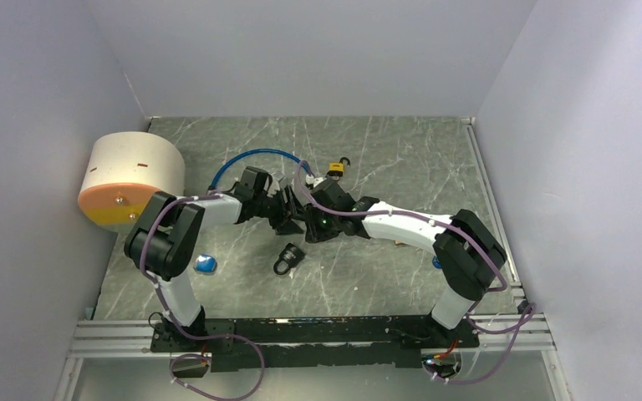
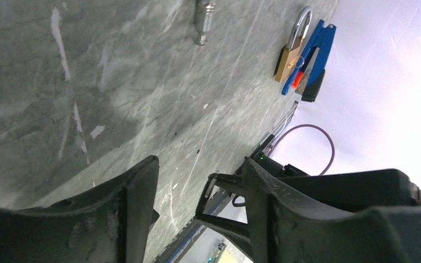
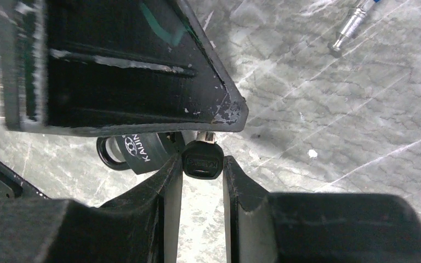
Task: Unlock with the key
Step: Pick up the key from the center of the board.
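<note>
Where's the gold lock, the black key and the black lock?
Brass padlock with silver shackle (image 2: 286, 62): left wrist view, brass body.
Black plastic-headed key (image 3: 203, 163): right wrist view, its head.
Black padlock with white lettering (image 3: 142, 153): right wrist view, lettered body.

Table (image 1: 401, 146), brass padlock (image 1: 337, 170), perhaps black padlock (image 1: 287, 257)

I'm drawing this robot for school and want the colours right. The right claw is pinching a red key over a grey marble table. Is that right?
Almost. The key pinched in the right gripper has a black head, not a red one; the right wrist view shows it clearly. The rest is right: it sits over a grey marble table.
</note>
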Controlling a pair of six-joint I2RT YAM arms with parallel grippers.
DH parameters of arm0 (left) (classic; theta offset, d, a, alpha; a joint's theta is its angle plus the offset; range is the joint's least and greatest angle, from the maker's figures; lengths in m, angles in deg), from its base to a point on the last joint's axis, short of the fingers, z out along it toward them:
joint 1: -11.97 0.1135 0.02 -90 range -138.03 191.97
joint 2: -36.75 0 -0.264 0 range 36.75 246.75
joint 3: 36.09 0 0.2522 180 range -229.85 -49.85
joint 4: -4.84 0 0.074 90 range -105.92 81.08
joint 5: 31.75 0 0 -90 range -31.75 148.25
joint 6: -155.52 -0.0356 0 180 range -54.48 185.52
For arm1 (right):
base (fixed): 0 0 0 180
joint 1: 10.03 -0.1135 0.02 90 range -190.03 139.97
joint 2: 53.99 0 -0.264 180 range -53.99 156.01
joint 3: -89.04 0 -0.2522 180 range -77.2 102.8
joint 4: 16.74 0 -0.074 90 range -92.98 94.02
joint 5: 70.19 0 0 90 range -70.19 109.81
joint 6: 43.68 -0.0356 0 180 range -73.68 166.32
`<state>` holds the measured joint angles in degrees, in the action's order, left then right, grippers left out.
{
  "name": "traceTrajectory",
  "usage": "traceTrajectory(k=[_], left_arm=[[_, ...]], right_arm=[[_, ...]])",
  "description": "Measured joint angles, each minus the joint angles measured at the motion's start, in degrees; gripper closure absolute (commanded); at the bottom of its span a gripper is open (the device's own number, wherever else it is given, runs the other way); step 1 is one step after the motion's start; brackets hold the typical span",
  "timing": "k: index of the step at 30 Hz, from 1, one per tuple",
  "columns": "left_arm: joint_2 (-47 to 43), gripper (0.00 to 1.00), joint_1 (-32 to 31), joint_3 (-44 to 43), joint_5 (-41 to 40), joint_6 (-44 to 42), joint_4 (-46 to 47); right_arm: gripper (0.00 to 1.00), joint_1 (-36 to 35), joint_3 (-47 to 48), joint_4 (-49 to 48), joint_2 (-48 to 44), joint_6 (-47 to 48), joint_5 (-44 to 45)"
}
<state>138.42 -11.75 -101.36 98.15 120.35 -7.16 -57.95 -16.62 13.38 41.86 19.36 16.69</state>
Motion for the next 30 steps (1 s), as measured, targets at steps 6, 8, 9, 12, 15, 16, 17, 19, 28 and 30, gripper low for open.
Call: traceTrajectory(k=[6, 8, 9, 12, 15, 16, 17, 19, 28, 30], left_arm=[[1.1, 0.7, -0.5, 1.5, 0.0, 1.2, 1.5], [1.1, 0.79, -0.6, 1.6, 0.2, 1.4, 1.7], [1.1, 0.83, -0.6, 1.6, 0.4, 1.6, 2.0], [1.1, 0.97, -0.7, 1.6, 0.8, 2.0, 2.7], [1.1, 0.98, -0.7, 1.6, 1.2, 2.1, 3.9], [1.1, 0.97, -0.7, 1.6, 1.3, 2.1, 4.2], [1.1, 0.97, -0.7, 1.6, 1.3, 2.1, 4.5], [1.1, 0.97, -0.7, 1.6, 1.4, 2.1, 4.7], [-1.2, 0.97, -0.7, 0.7, 2.8, 1.9, 5.1], [-2.6, 0.98, -0.7, -0.4, 3.6, 2.6, 6.0]], right_arm=[[0.82, 0.0, -0.2, -0.2, 0.0, 0.0, -1.0], [0.82, 0.1, -0.2, -0.2, 0.0, 0.0, -1.5], [0.82, 0.2, -0.2, -0.2, 0.0, 0.0, -1.6], [0.82, 0.3, -0.3, -0.3, 0.0, -0.1, -1.9], [0.8, 0.6, -0.3, -0.5, 0.0, -0.2, -2.1], [0.78, 0.7, -0.3, -0.5, 0.0, -0.2, -2.1], [0.74, 0.9, -0.3, -0.6, 0.0, -0.3, -2.2], [0.59, 1.5, -0.4, -0.6, -0.4, -0.6, -3.3], [0.21, 14.4, -8.1, -7.8, -18.2, -6.0, -15.7], [0.2, 16.2, -9.0, -11.1, -22.4, -8.1, -18.1]])
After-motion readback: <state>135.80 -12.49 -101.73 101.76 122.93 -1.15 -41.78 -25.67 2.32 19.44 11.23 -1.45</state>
